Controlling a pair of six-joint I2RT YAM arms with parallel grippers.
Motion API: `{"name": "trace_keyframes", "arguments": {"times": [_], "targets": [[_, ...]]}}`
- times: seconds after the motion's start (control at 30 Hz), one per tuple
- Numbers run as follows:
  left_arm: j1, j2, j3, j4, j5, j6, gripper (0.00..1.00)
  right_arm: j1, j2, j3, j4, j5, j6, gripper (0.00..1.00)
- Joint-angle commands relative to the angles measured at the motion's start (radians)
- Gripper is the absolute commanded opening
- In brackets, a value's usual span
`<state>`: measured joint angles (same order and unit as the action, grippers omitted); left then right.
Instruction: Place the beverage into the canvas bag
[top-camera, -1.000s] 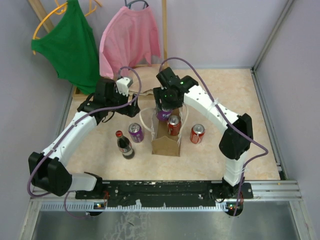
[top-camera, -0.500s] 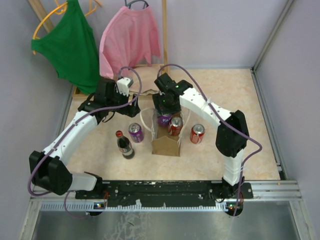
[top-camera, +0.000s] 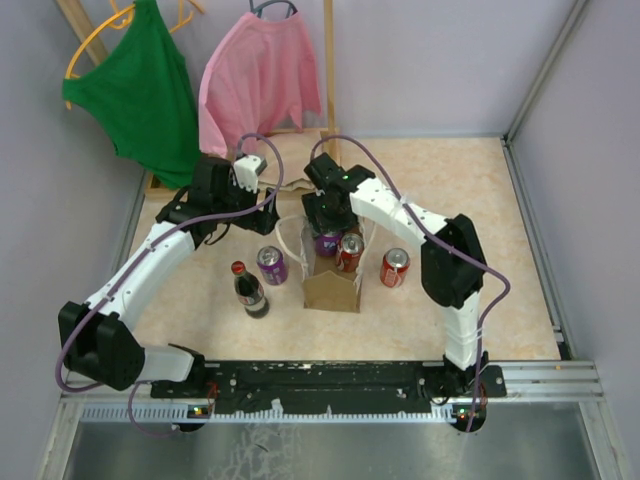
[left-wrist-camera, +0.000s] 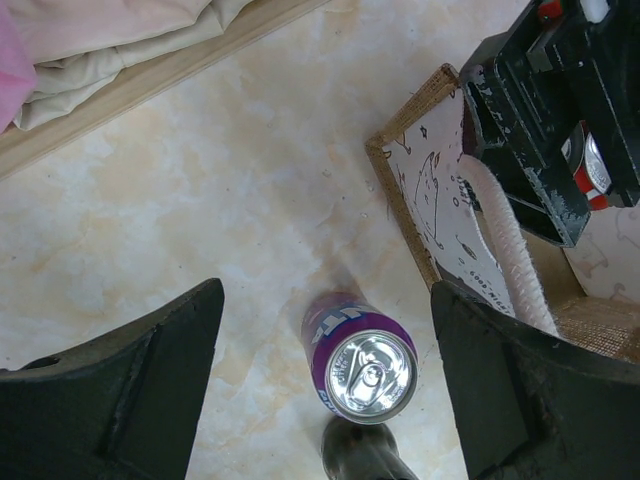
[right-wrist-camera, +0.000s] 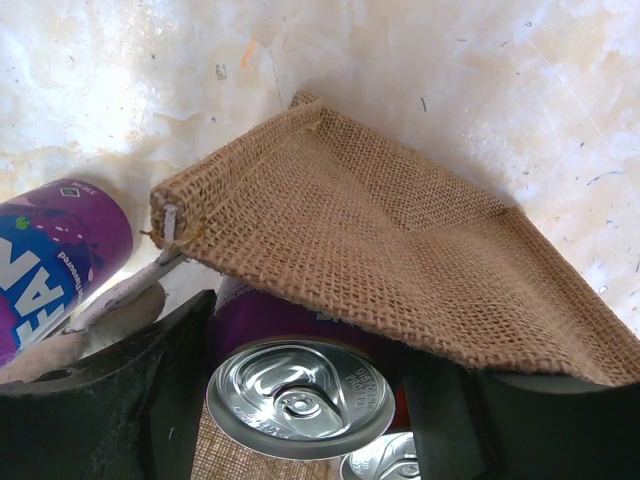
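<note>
- right hand (top-camera: 328, 226) clamped on purple can (right-wrist-camera: 300, 395), can in the mouth of canvas bag (top-camera: 332, 290), beside red can (top-camera: 348, 251)
- left hand (left-wrist-camera: 325, 375) open, over second purple can (left-wrist-camera: 362, 368) on tabletop (left-wrist-camera: 200, 200)

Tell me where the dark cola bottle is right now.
Top view: the cola bottle stands left of the canvas bag, beside the loose purple can and slightly nearer the arm bases.
</note>
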<state>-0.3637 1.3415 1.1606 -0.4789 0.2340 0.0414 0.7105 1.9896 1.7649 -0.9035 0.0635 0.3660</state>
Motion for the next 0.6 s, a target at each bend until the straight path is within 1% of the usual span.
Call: {"name": "trace_keyframes", "arguments": {"times": [0.0,0.07,0.1,0.17,0.23,0.3,0.43,0.47,0.5,0.57], "targets": [[0.003,-0.002,-0.014,0.011,0.018,-0.006,0.9,-0.005,0.014,0.015,0.061,0.033,-0.024,0.0],[0.003,-0.003,-0.016,0.011,0.017,-0.006,0.9,-0.005,0.024,0.017,0.059,0.036,-0.025,0.0],[0.004,-0.004,-0.018,0.011,0.018,-0.006,0.9,-0.005,0.027,0.016,0.057,0.038,-0.024,0.02],[0.003,-0.005,-0.019,0.011,0.018,-0.005,0.9,-0.006,0.029,0.015,0.055,0.043,-0.026,0.18],[0.003,-0.005,-0.022,0.011,0.02,-0.005,0.9,-0.005,0.028,0.012,0.056,0.048,-0.027,0.36],[0.003,-0.004,-0.022,0.011,0.022,-0.006,0.9,-0.005,0.024,0.011,0.062,0.048,-0.032,0.49],[0.004,0.001,-0.019,0.015,0.028,-0.008,0.89,-0.004,0.005,0.013,0.081,0.048,-0.04,0.61],[0.003,0.003,-0.017,0.016,0.028,-0.008,0.89,-0.004,-0.001,0.016,0.087,0.048,-0.043,0.65],[0.003,0.005,-0.016,0.016,0.03,-0.008,0.89,-0.004,-0.008,0.02,0.093,0.048,-0.045,0.72],[0.004,0.006,-0.014,0.017,0.039,-0.008,0.89,-0.004,-0.016,0.033,0.097,0.05,-0.051,0.76]]}}
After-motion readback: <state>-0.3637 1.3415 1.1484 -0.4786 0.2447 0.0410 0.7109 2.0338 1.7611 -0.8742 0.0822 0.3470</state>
